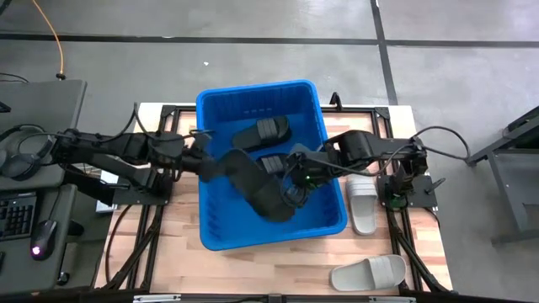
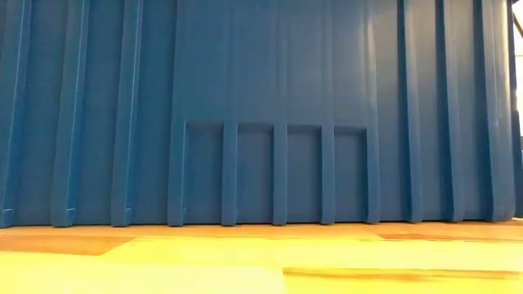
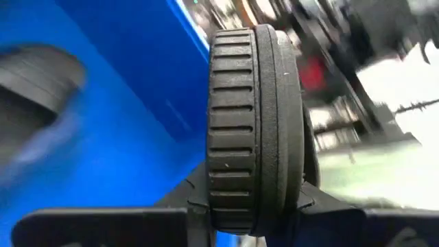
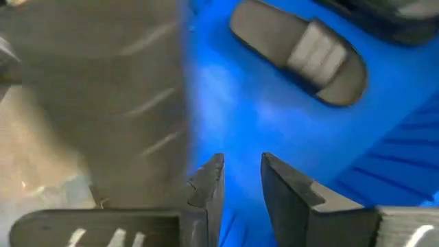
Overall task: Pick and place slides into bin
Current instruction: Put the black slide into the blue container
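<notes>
Over the blue bin (image 1: pixel 215 105), the left gripper (image 1: pixel 210 164) pinches a black slide (image 1: pixel 257 187); next, release it inside. Right gripper (image 4: pixel 240 182), slightly parted, holds nothing.

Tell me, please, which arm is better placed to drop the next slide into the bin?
Left. Its gripper is shut on a black slide hanging over the blue bin; the right gripper is over the bin with nothing between its fingers.
</notes>
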